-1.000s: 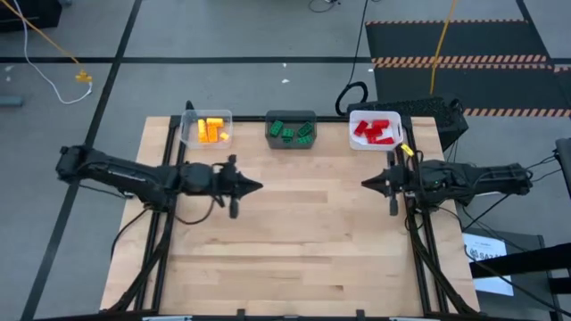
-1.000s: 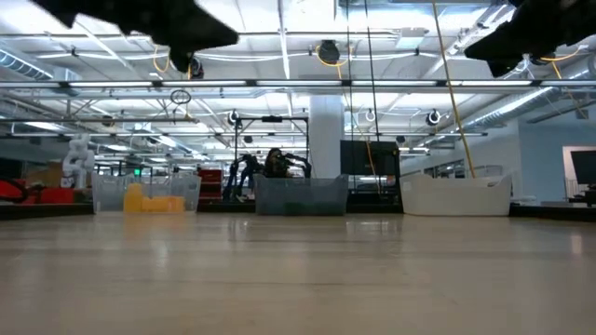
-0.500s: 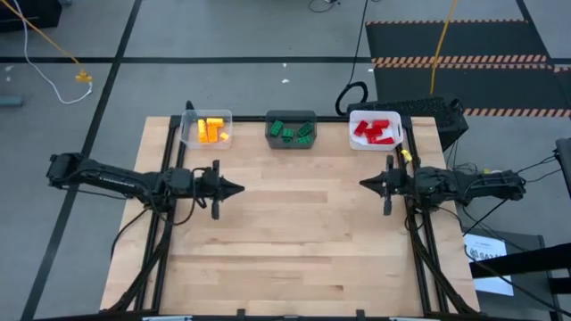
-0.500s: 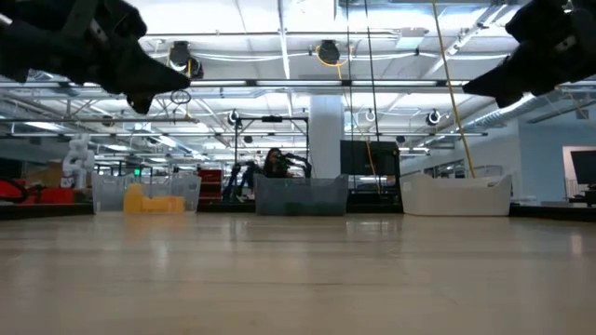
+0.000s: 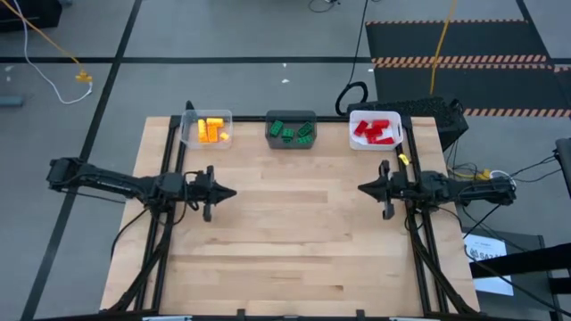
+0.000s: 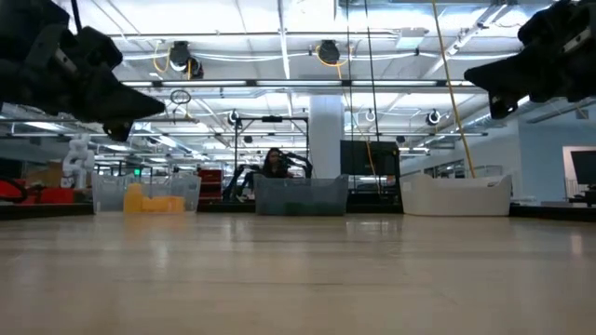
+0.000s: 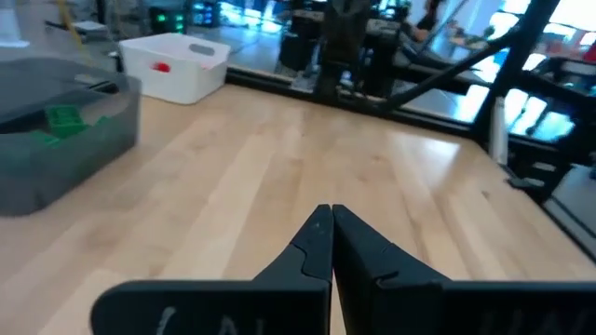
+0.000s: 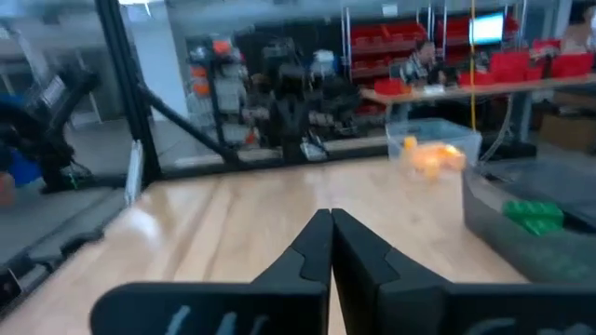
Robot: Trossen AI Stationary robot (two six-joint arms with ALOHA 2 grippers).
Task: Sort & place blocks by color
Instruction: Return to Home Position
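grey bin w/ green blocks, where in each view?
High: grey bin top centre, middle of three.
Low: grey bin centre, at the back.
Left wrist: grey bin, nearer than white bin.
Right wrist: grey bin, nearer than clear bin.
Landmark: green blocks inside, except low view.

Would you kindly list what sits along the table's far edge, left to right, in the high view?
Clear bin with orange blocks, dark grey bin with green blocks, white bin with red blocks.
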